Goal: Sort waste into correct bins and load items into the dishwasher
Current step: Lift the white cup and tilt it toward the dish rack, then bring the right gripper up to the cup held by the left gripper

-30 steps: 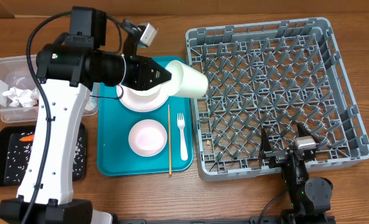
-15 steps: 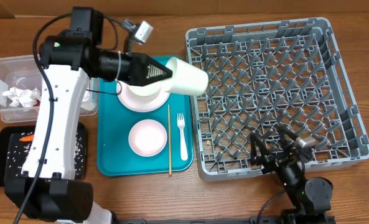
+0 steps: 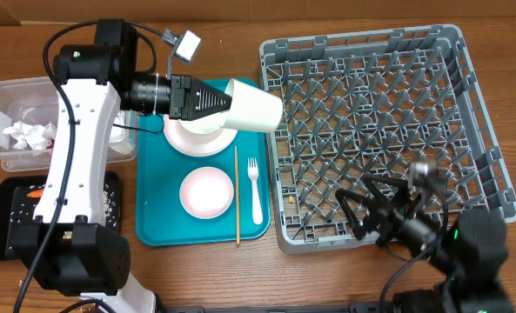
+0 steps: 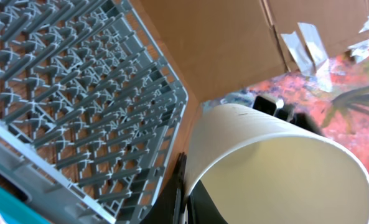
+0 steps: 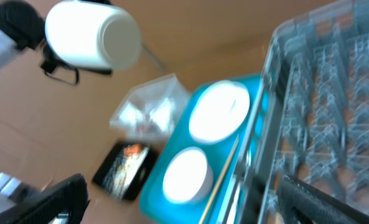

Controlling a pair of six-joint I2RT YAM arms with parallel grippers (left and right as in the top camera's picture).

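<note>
My left gripper (image 3: pixel 229 100) is shut on the rim of the small white cup (image 3: pixel 256 106), holding it on its side above the teal tray's far edge, next to the left rim of the grey dish rack (image 3: pixel 362 39). In the left wrist view the cup (image 4: pixel 277 162) fills the lower right, pinched at its rim by the jaws (image 4: pixel 185 196), with the rack (image 4: pixel 78 81) at left. My right gripper (image 3: pixel 362 216) is open and empty over the rack's front edge, pointing left. Its view shows the cup (image 5: pixel 94 34) and the two pale bowls (image 5: pixel 185 175) (image 5: pixel 220 111).
The teal tray (image 3: pixel 153 217) holds a bowl on a plate (image 3: pixel 197 135), a second bowl (image 3: pixel 206 192), a white fork (image 3: pixel 255 191) and a wooden stick (image 3: pixel 236 196). The clear tub (image 3: pixel 1 100) with napkins (image 3: pixel 27 135) and the black tray (image 3: pixel 10 239) with a carrot (image 3: pixel 36 193) are at far left.
My left arm has drawn the cup slightly left and levelled out. My right arm has lifted and swung, so its open gripper now points left over the rack's front.
</note>
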